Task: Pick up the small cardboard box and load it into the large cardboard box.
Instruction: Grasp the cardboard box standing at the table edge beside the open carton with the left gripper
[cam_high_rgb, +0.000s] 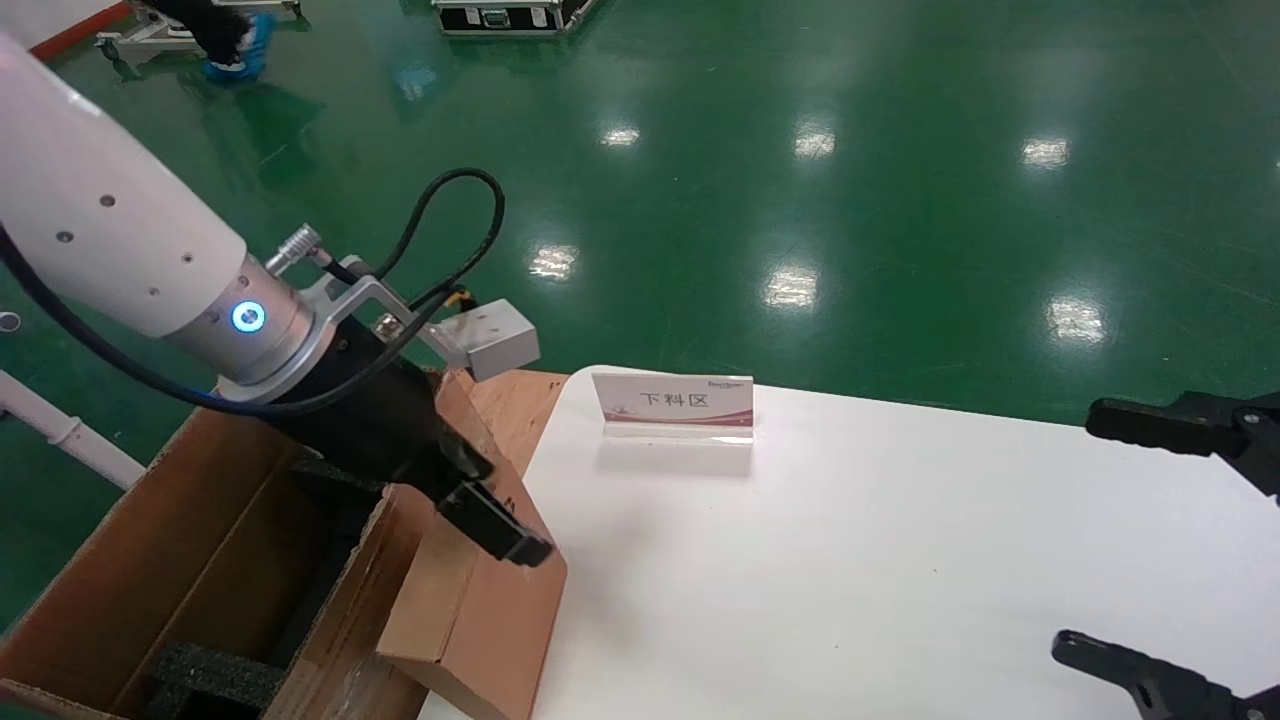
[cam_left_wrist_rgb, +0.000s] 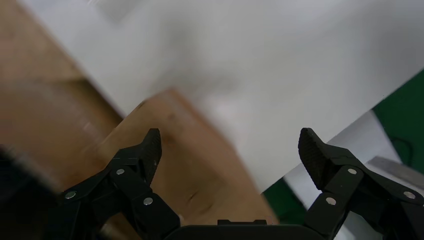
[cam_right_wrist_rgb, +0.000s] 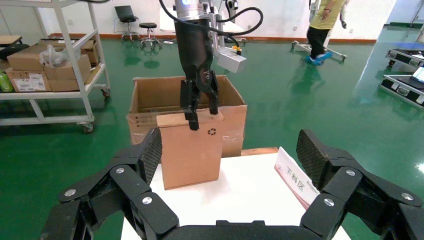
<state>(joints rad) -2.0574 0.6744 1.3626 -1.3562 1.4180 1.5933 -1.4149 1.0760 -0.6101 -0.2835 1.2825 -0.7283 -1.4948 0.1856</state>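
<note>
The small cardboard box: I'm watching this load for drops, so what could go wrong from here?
1. The left claw is open above the small cardboard box, which stands upright at the edge of the white table; a nudge could tip it off.
2. The box stands beside the large cardboard box, not inside; lifted low, it may catch that carton's wall.
The right claw waits open over the table's other side.

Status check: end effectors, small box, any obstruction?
Left end effector open above the small cardboard box, upright at table edge. Right end effector open, idle. Large cardboard box open behind; nothing blocking.
</note>
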